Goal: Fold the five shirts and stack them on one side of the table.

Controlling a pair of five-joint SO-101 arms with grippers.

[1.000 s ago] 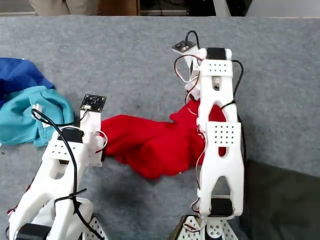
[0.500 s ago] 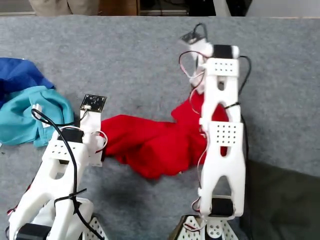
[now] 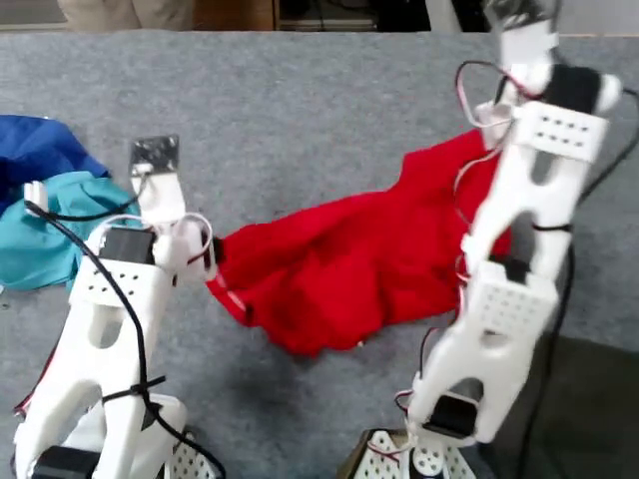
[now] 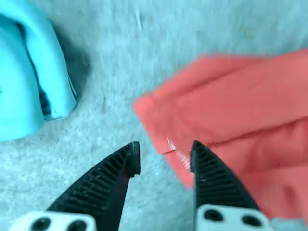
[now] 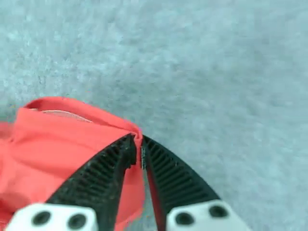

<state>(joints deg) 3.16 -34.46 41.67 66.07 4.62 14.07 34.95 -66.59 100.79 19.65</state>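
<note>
Grey felt-like cloth covers the desk (image 3: 280,110). Across its middle lies the red shirt (image 3: 349,269), crumpled. One corner is lifted toward the far right corner of the desk, pinched between the pressed-together fingers of the right hand (image 5: 138,144). The left hand (image 4: 164,156) is spread, with the shirt's other end just ahead of its tips. By the left edge lie a teal shirt (image 3: 40,230) and, beyond it, a blue shirt (image 3: 35,145).
</note>
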